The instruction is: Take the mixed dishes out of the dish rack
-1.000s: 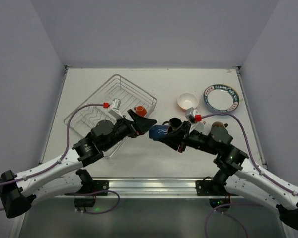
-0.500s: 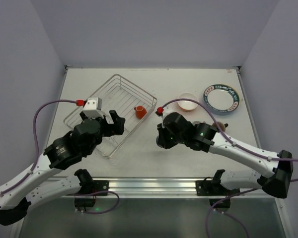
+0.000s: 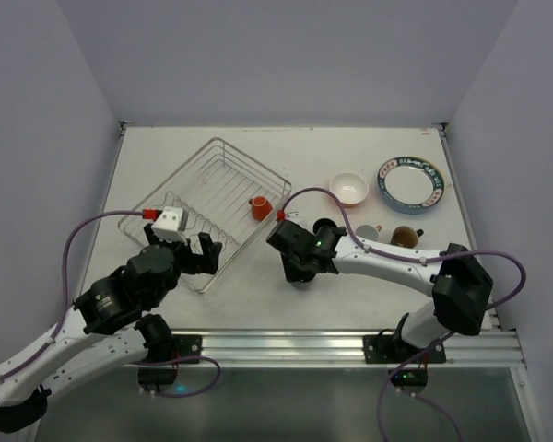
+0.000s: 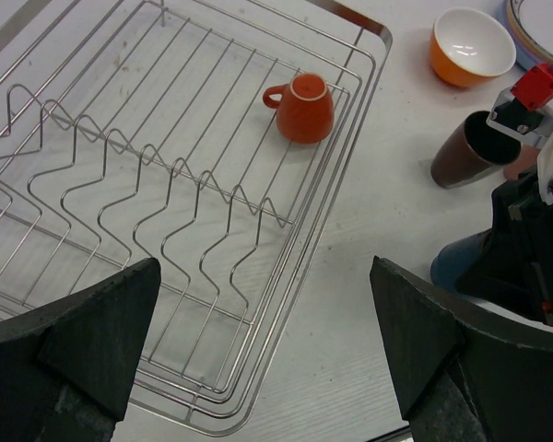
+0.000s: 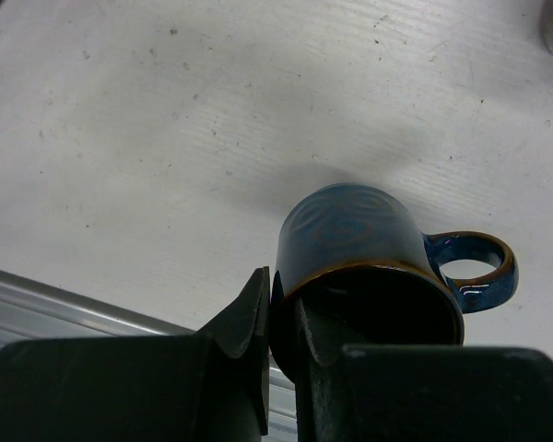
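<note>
Left gripper (image 4: 258, 359): released. My two fingers sit wide apart at the lower corners of the left wrist view, holding nothing, over the near edge of the rack.
Right gripper (image 5: 275, 318): clenched on the blue mug's wall, one finger inside the mouth and one outside.
Blue mug (image 5: 369, 249): centre right of the right wrist view, with its handle pointing to the frame's right over bare table (image 3: 350, 147). I cannot tell whether its base touches down.
Rack (image 3: 207, 203): left of centre in the top view, set at an angle.
Orange mug (image 4: 304, 106): upper middle of the left wrist view, inside the rack near its right wall. It is the only dish I see in there.
Bowl (image 4: 471, 44): orange with a white inside, upper right of that view, on the table outside the rack.
Brown mug (image 4: 470, 152): on the table, just below the bowl in that view.
Plate (image 3: 411, 182): pattern-rimmed, upper right of the top view, beside the bowl.
</note>
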`<control>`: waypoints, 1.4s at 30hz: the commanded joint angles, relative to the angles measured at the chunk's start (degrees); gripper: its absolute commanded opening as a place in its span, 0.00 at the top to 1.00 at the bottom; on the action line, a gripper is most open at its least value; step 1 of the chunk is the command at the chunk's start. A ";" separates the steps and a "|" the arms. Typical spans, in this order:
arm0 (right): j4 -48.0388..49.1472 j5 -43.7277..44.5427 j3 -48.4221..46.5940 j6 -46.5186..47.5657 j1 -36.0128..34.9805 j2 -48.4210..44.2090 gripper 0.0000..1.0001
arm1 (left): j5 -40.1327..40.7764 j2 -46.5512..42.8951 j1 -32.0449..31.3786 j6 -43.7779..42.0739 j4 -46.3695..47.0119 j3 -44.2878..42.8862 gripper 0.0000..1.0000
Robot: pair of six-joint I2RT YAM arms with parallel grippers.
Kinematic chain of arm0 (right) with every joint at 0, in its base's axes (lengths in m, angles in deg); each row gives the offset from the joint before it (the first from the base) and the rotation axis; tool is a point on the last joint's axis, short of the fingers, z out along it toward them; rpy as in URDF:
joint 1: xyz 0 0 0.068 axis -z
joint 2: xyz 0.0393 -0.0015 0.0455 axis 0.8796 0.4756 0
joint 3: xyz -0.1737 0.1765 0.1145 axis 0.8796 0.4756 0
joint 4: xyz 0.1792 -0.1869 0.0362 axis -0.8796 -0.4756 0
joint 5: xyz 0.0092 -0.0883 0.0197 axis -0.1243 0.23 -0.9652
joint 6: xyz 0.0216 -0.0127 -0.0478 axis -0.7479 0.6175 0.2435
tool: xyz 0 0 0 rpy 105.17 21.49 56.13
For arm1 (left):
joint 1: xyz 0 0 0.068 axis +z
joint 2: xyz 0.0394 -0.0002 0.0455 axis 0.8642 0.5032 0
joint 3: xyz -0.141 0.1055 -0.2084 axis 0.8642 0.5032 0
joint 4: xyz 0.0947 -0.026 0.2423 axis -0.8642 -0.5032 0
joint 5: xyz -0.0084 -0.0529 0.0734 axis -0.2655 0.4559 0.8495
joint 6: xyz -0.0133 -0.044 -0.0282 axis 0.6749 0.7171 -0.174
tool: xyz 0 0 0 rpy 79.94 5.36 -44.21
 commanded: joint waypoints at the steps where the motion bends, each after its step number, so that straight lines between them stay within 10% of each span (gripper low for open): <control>1: 1.60 3.22 -2.17 -5.05 -0.07 1.77 1.00 | 0.99 0.30 -0.01 -1.96 2.52 0.12 0.00; 11: 0.37 2.60 -1.64 -5.84 1.08 5.73 0.93 | 1.17 -1.29 -0.01 -1.78 2.96 0.91 0.00; 28: -3.32 5.85 -0.59 -4.61 0.46 -9.37 0.24 | 3.63 11.52 0.08 7.79 -0.74 -4.97 0.00; 30: -3.23 8.12 -0.32 -2.52 0.37 -14.80 0.02 | 3.72 15.22 0.34 7.54 3.30 -5.59 0.00; 42: -2.27 22.56 8.72 -3.12 0.64 -33.82 0.01 | -10.86 51.69 17.92 4.64 10.35 -28.08 0.00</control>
